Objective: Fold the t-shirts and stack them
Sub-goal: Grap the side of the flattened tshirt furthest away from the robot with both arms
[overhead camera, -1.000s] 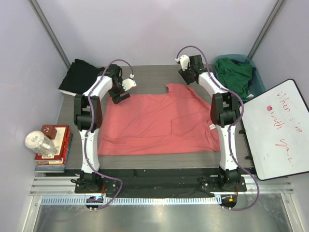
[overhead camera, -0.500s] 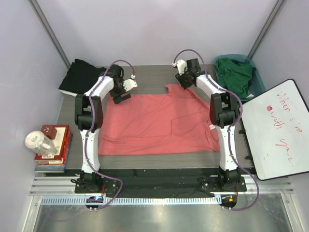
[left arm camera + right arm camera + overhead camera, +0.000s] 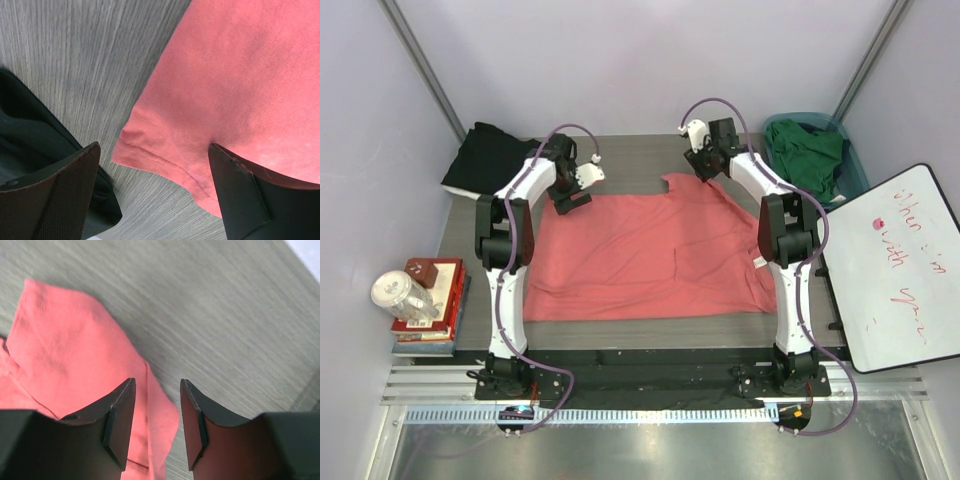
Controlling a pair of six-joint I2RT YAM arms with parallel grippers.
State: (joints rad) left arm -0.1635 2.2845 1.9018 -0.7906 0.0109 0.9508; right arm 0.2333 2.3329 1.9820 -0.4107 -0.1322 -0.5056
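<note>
Right end effector (image 3: 157,386) shifted slightly, half-open, empty; left (image 3: 154,147) wide, empty, beside black shirt (image 3: 485,157).

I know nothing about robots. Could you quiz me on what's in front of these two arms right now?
1. True or false: the green shirt lies in the basket.
2. The pink shirt is: A in the basket, B spread on the table, C rolled into a ball.
3. Fill in: the left gripper, above a corner of the pink shirt, has its jaws ____.
Key: 1 true; 2 B; 3 open.
</note>
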